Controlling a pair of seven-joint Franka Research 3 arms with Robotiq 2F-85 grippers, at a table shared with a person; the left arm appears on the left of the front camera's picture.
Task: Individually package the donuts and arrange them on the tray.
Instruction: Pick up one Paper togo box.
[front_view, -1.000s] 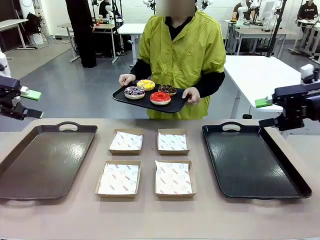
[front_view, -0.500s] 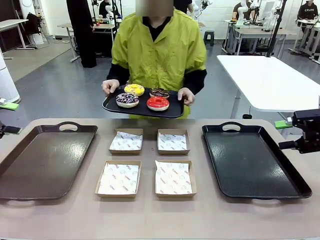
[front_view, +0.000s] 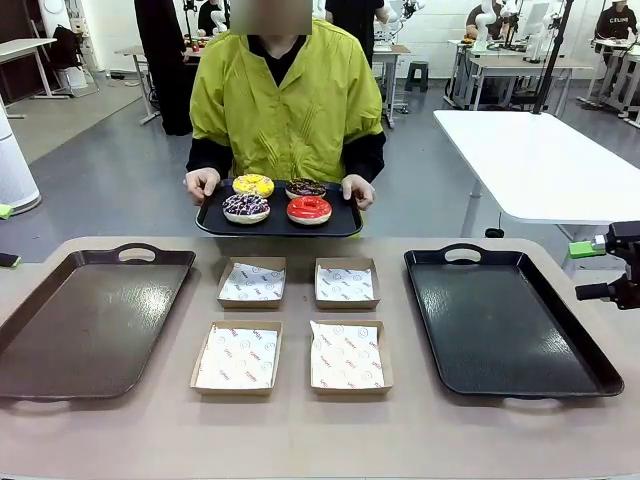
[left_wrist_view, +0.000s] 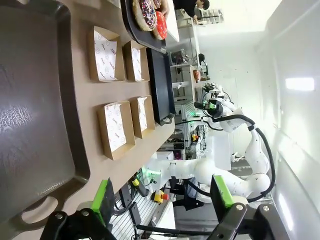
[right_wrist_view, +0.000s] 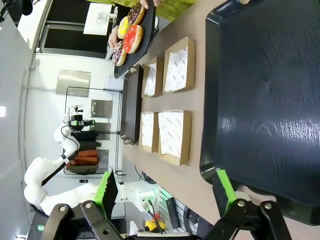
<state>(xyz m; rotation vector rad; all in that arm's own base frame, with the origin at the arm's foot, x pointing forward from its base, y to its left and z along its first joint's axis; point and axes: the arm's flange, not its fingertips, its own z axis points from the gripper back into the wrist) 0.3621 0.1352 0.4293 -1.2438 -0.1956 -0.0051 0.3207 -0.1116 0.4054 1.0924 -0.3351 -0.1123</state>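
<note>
Across the table a person holds a small black tray (front_view: 278, 222) carrying the donuts: yellow (front_view: 253, 185), dark chocolate (front_view: 305, 188), sprinkled chocolate (front_view: 245, 206) and red (front_view: 309, 209). The red donut (right_wrist_view: 132, 39) also appears in the right wrist view. My right gripper (front_view: 590, 270) hangs open at the right edge, beside the large black tray (front_view: 505, 320). My left gripper (front_view: 5, 236) peeks in at the left edge, open, next to the brown tray (front_view: 90, 320). Both wrist views show empty open jaws: left gripper (left_wrist_view: 161, 197), right gripper (right_wrist_view: 165, 190).
Several shallow cardboard boxes lined with printed paper sit between the two big trays: far left (front_view: 251, 282), far right (front_view: 346, 283), near left (front_view: 238, 357), near right (front_view: 348, 356). A white table (front_view: 540, 160) stands behind on the right.
The person has stepped left and closer, bringing the donut tray down toward the table's far edge. Both arms have drawn outward to the picture's sides.
</note>
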